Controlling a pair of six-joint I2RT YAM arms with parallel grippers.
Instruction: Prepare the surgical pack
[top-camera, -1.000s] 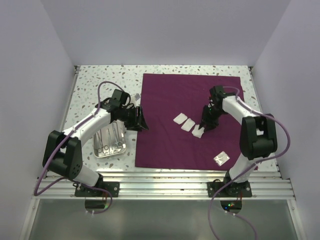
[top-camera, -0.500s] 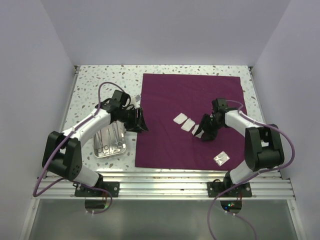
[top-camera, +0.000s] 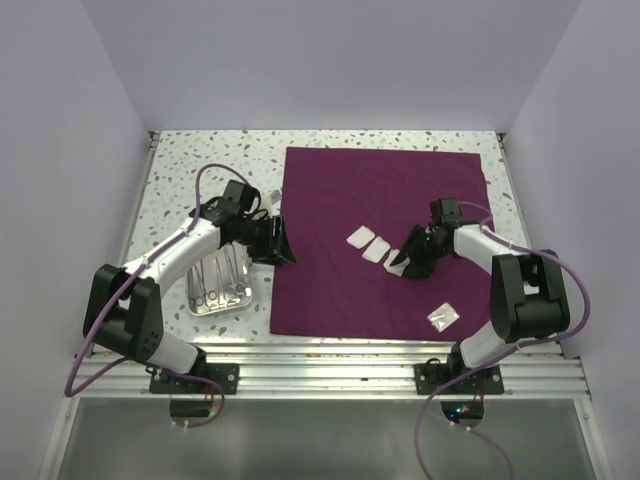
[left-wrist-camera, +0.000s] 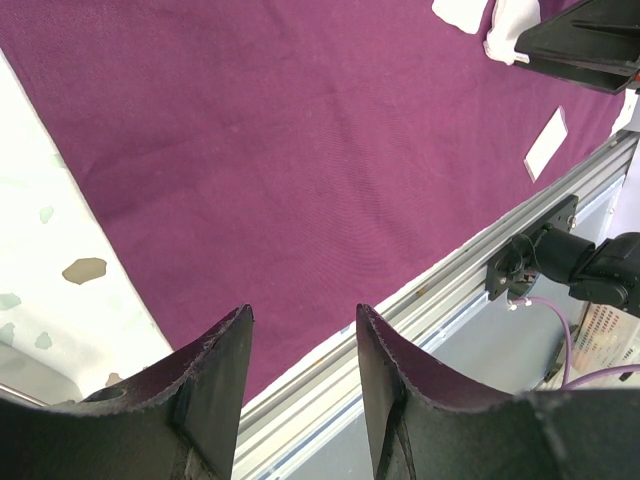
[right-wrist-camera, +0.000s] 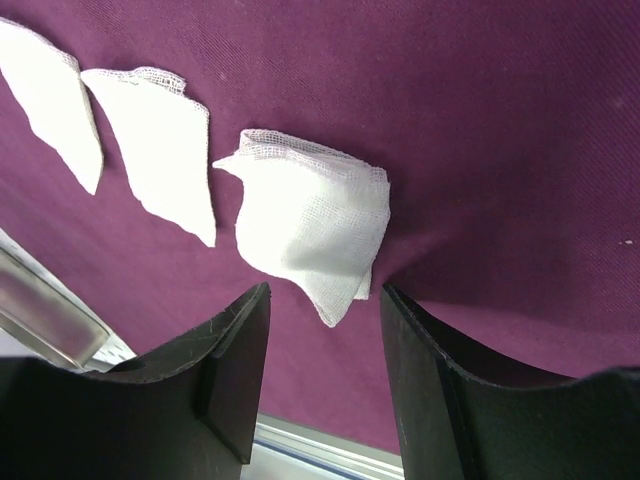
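Right gripper (right-wrist-camera: 322, 300) half-spread, empty, right at the third gauze (right-wrist-camera: 310, 225), lined up to grasp it. Left gripper (left-wrist-camera: 303, 312) parted, empty, at the cloth's left edge, likely for folding.

The cloth (left-wrist-camera: 300, 150) is matt, finely woven maroon fabric, the gauze squares (right-wrist-camera: 310, 225) are open-weave white textile with frayed edges, and the tray (top-camera: 212, 304) is glossy metal.

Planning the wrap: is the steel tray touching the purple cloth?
Apart. The top view shows a strip of bare speckled table between the steel tray and the purple cloth along its left edge.
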